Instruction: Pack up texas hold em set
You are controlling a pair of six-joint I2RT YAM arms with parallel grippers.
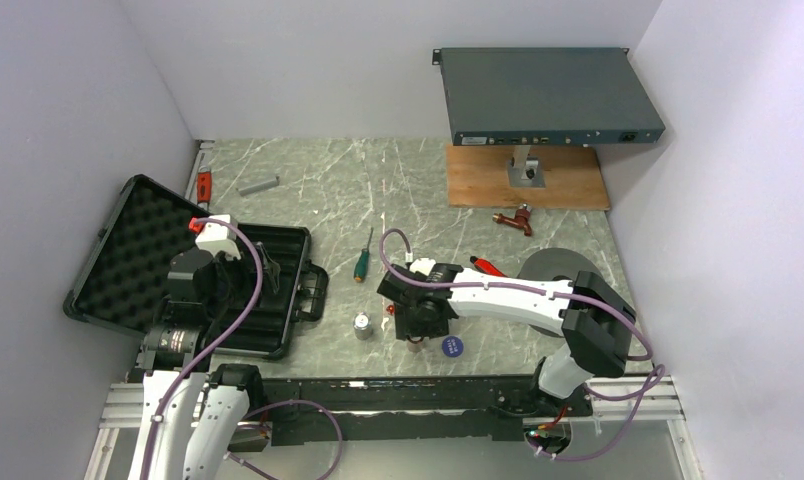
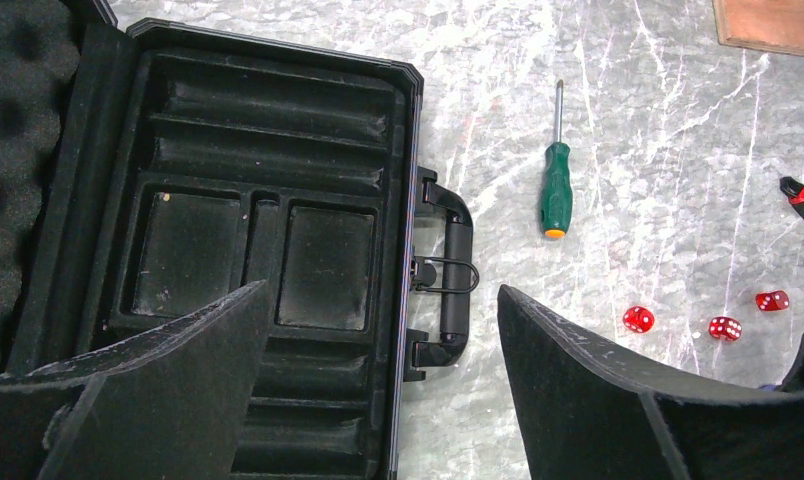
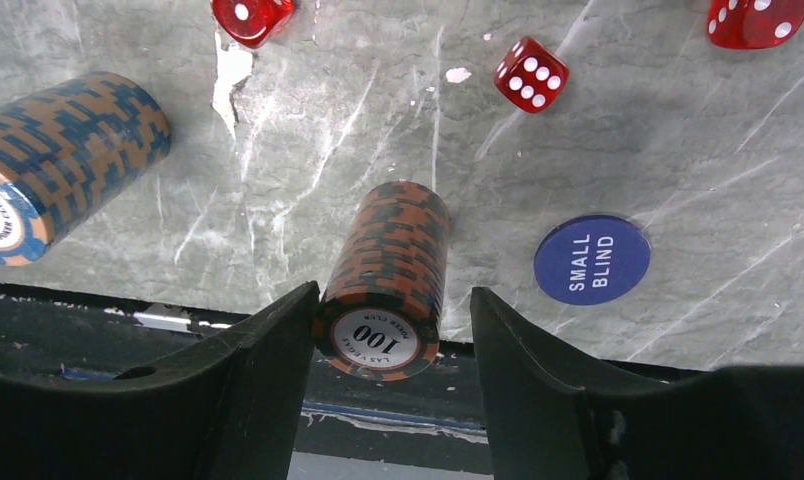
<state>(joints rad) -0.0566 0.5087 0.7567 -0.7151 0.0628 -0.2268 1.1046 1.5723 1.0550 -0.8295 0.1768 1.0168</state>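
At the near edge of the counter (image 1: 328, 180), right of centre:

- Right end effector (image 3: 393, 300): jaws apart, straddling a red-brown chip stack (image 3: 386, 285). The stack's "100" face is turned toward the wrist camera. The finger on the left of the wrist view sits against or just beside the stack's rim; which of the two cannot be told. The opposite finger stands clear of it with a visible gap, so the stack is not clamped.
- Blue-and-orange chip stack (image 3: 58, 165): on the counter, apart from the first stack and outside the fingers.
- Blue round button (image 3: 591, 260), lettered "SMALL BLIND": flat on the counter, beside the gapped finger.
- Red dice, three in the wrist view: one (image 3: 531, 73) beyond the button, one (image 3: 250, 15) and one (image 3: 758, 18) at the frame's top edge. All lie loose.

At the left side of the counter:

- Black briefcase (image 1: 278, 290): open, foam-lined lid laid back to the left. The moulded tray (image 2: 268, 200) has nothing in it. The handle (image 2: 448, 270) faces the middle of the counter.
- Left end effector (image 2: 381, 290): jaws wide apart, gripping nothing. It hangs above the case's handle edge.

Between the case and the dice:

- Green-handled screwdriver (image 2: 556, 190): lying flat on the counter.
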